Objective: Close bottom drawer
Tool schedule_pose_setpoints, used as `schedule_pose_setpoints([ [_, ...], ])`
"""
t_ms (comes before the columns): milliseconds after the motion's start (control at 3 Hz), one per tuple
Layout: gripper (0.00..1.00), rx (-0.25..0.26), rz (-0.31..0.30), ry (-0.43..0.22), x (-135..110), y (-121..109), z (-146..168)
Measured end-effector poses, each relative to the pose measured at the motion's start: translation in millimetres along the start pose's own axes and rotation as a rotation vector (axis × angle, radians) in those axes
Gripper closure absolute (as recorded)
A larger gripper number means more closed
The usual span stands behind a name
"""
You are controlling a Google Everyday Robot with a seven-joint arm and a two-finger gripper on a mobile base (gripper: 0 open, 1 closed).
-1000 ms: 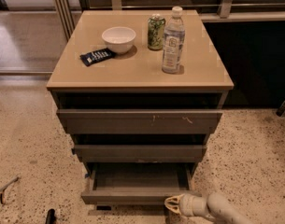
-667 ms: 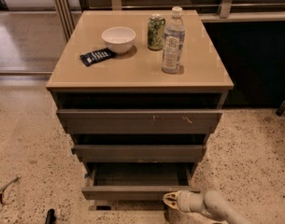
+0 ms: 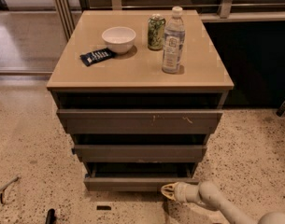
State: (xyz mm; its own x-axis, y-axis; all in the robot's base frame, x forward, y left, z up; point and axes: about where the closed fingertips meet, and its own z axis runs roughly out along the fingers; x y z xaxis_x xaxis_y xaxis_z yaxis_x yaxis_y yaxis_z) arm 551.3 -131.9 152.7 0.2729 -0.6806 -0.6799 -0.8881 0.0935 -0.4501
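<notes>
The bottom drawer is the lowest of three dark grey-brown drawers in a low cabinet. It stands out only a little, with a thin strip of its inside showing above the flat front. My gripper is at the lower right, its pale tip against the right part of that drawer front. The white arm runs from it to the bottom right corner.
The middle drawer and the scratched top drawer stand slightly out. On the tan cabinet top are a white bowl, a dark snack packet, a green can and a water bottle. Speckled floor lies all around.
The bottom drawer has slid inward, from well pulled out to nearly in. My gripper has moved forward with the drawer front.
</notes>
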Motion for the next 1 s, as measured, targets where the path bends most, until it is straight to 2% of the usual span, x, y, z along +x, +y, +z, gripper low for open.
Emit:
schedule_pose_setpoints([
  [1000,1.0,0.02,-0.037,0.041,8.4,-52.1,18.3],
])
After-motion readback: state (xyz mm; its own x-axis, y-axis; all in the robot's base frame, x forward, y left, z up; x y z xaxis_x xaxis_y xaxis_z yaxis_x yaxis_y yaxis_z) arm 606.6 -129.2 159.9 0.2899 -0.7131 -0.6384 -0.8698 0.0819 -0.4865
